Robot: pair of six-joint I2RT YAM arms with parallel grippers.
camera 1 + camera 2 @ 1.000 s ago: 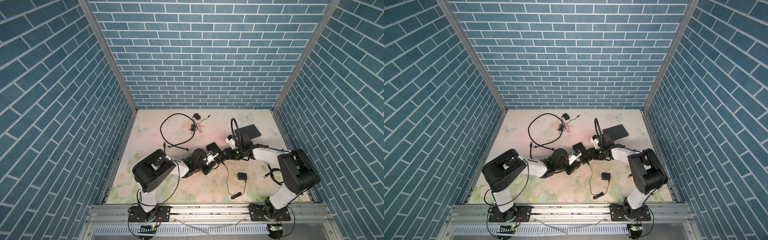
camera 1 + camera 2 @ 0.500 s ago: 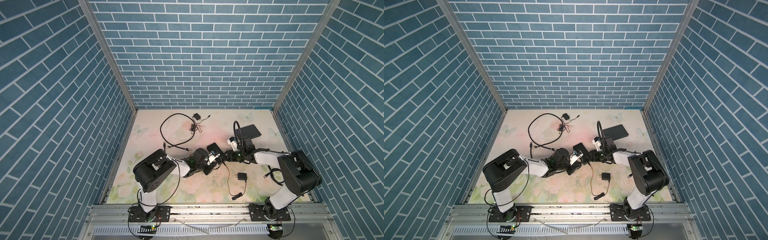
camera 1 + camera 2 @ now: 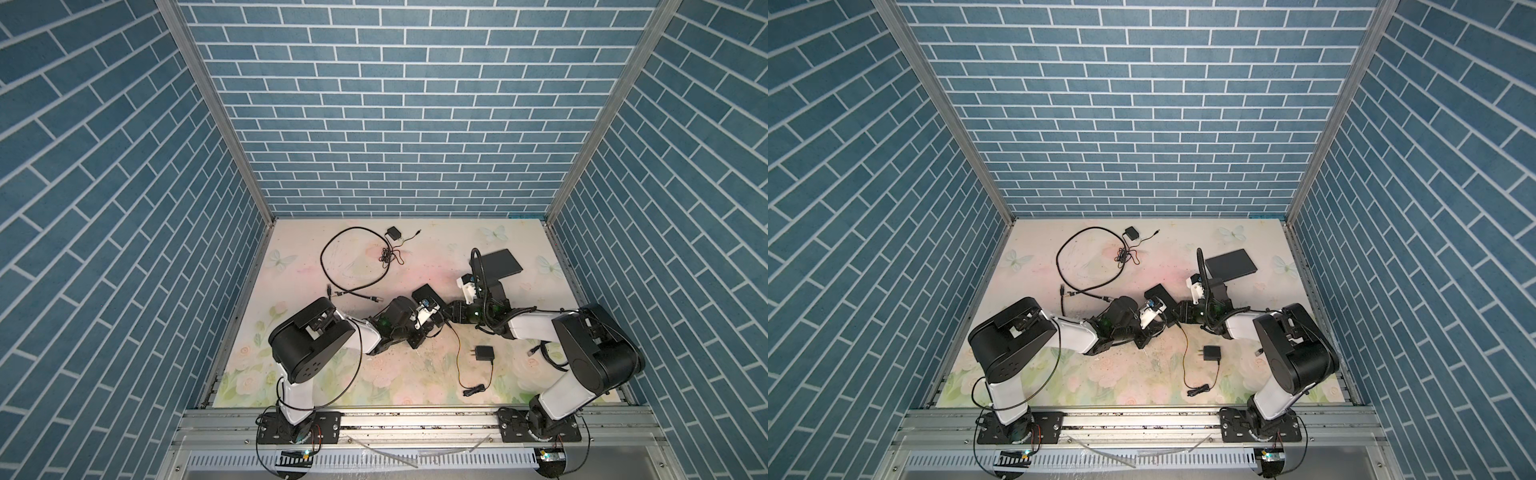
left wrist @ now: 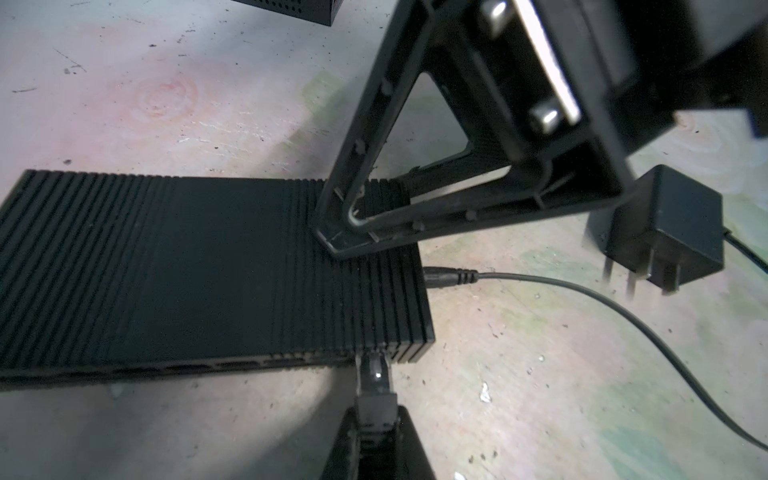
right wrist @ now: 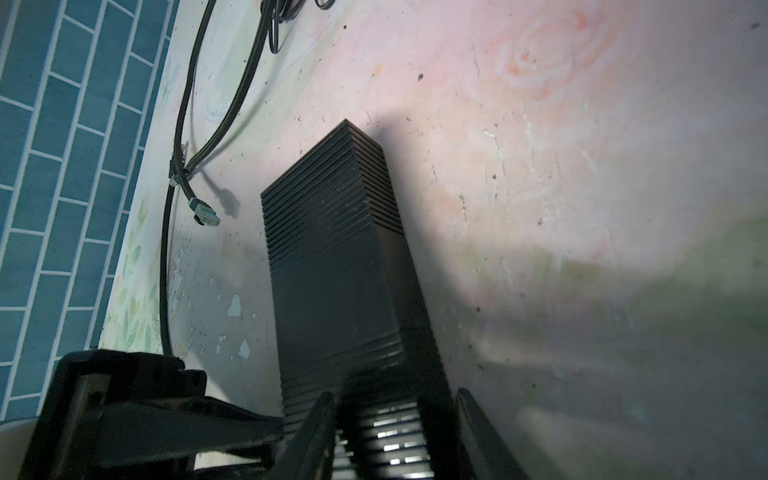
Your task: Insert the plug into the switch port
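The switch (image 4: 187, 270) is a black ribbed box lying flat mid-table, seen in both top views (image 3: 428, 292) (image 3: 1160, 296). My left gripper (image 4: 376, 415) is shut on the plug (image 4: 374, 372), a clear network plug with a black boot. The plug's tip sits at a port on the switch's front face near a corner; how deep it sits is hidden. My right gripper (image 5: 395, 395) stands open astride the switch's (image 5: 332, 257) end. One of its fingers (image 4: 345, 232) rests on the ribbed top, the other beside the far side.
A black power adapter (image 4: 665, 232) (image 3: 484, 355) lies close by, its thin lead's barrel plug (image 4: 449, 276) in the switch's end. A second black box (image 3: 500, 264) lies behind the right wrist. A looped network cable (image 3: 353, 266) with loose ends (image 5: 205, 214) and a small adapter (image 3: 392, 232) lie at the back left.
My right gripper has shifted slightly over the switch's end and its jaws have narrowed a little. The left arm and the plug have stayed where they were.
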